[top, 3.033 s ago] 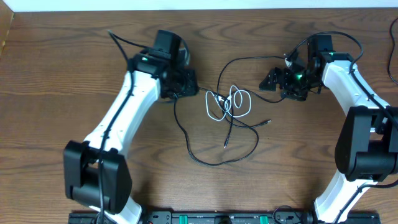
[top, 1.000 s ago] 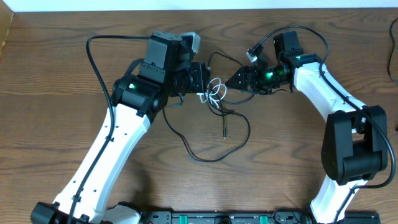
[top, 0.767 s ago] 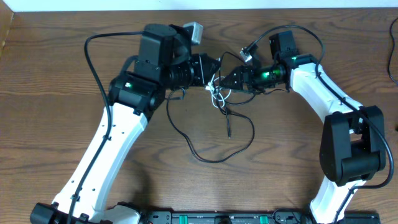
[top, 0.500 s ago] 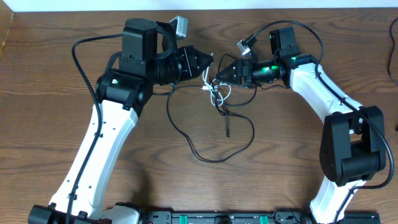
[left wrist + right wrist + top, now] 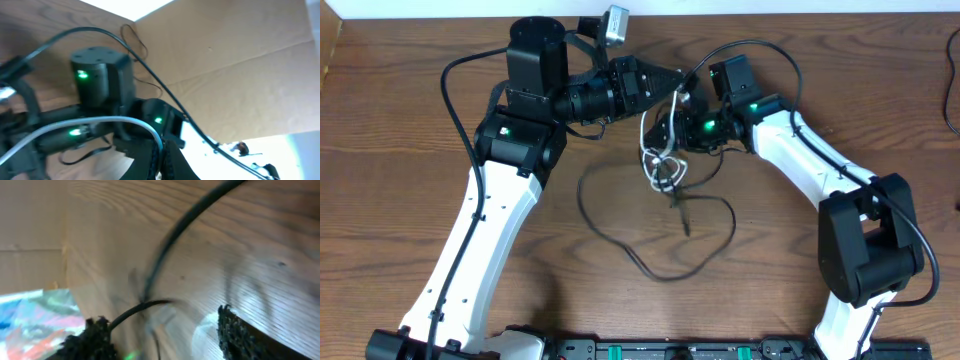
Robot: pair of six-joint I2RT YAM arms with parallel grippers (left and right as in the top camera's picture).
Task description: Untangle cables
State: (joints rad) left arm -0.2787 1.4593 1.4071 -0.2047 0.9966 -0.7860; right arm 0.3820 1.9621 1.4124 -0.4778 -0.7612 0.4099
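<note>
Far left from overhead: bare wood of the table (image 5: 390, 150), crossed by the white-shelled left arm (image 5: 480, 230) reaching up and then right. At its tip, the left gripper (image 5: 672, 77), up off the wood, jaws pressed together on the white cable (image 5: 643, 140). Below that pinch, a slack white curve hanging down to a small knot of loops near the table's middle. Wound into those loops, the black cable (image 5: 660, 275), spreading under them in one wide loop flat on the wood, with a plug (image 5: 688, 225) lying inside that loop. Just right of the white strand, the right gripper (image 5: 666, 128), pointing left and down toward the knot, lower than the left gripper's tip; jaw state unclear from this height.

Given only by the left wrist view: a pale strand arcing in from the left and ending between the closed dark fingers (image 5: 150, 162) at the bottom edge. Beyond them, the right arm (image 5: 100, 75) with green lights lit, and a cardboard wall (image 5: 240, 55) behind the table.

Given only by the right wrist view: rough black fingers (image 5: 240, 335) standing well apart over the wood grain, with a blurred stretch of black cable crossing the gap. Touching a finger or not: cannot tell.
</note>
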